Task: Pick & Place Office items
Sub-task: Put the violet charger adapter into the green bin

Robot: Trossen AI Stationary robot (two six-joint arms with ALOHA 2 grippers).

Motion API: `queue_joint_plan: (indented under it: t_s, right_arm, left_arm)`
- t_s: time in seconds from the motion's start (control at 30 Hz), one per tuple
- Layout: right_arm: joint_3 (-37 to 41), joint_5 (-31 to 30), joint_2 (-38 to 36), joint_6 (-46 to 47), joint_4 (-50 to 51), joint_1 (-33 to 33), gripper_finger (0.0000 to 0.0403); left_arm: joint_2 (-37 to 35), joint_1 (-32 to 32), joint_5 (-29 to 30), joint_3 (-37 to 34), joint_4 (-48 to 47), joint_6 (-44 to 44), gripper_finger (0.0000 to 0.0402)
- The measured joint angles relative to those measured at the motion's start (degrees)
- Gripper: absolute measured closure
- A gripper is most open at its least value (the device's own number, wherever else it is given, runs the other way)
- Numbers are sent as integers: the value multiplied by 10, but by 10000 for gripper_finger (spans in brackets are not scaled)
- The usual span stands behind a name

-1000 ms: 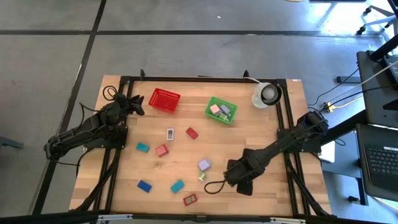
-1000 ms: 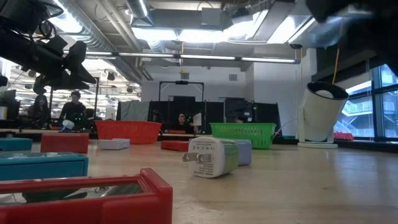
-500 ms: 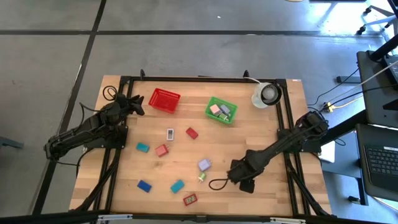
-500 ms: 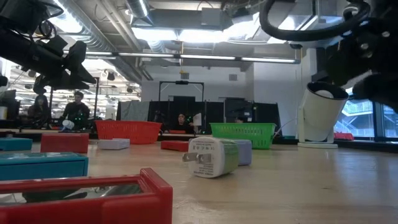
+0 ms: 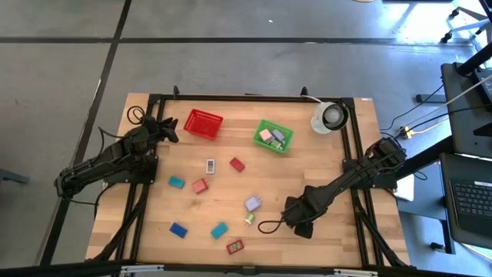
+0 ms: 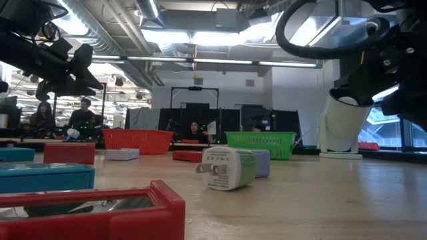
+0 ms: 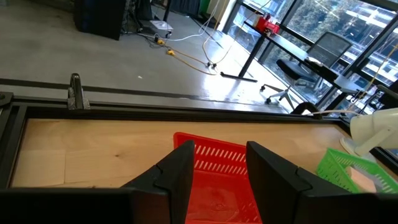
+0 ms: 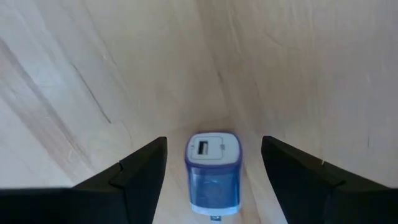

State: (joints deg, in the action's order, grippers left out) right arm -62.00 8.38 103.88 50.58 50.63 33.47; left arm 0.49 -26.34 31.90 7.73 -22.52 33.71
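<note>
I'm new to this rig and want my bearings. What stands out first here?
The right gripper, jaws open, hovers over a blue charger on the wooden table. Small coloured office items dot the table's middle, with a red basket and green basket at the far edge. The left gripper waits by the red basket.

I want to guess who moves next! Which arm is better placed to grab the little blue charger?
Right. The right gripper is open over the blue charger, a finger on either side. The left gripper is far off by the red basket.
</note>
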Motion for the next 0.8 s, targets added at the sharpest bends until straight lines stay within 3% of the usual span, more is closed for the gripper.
queue_joint_plan:
  t_s: [0.3, 0.43, 0.63, 0.8]
  right_arm:
    - [0, 2, 0, 30, 23, 9, 148]
    - [0, 18, 0, 30, 23, 9, 182]
    - [0, 46, 0, 32, 23, 9, 272]
    - [0, 49, 0, 42, 23, 9, 280]
  left_arm:
    - [0, 0, 0, 0, 0, 0, 260]
    - [0, 0, 0, 0, 0, 0, 260]
    - [0, 0, 0, 0, 0, 0, 260]
    - [0, 0, 0, 0, 0, 0, 260]
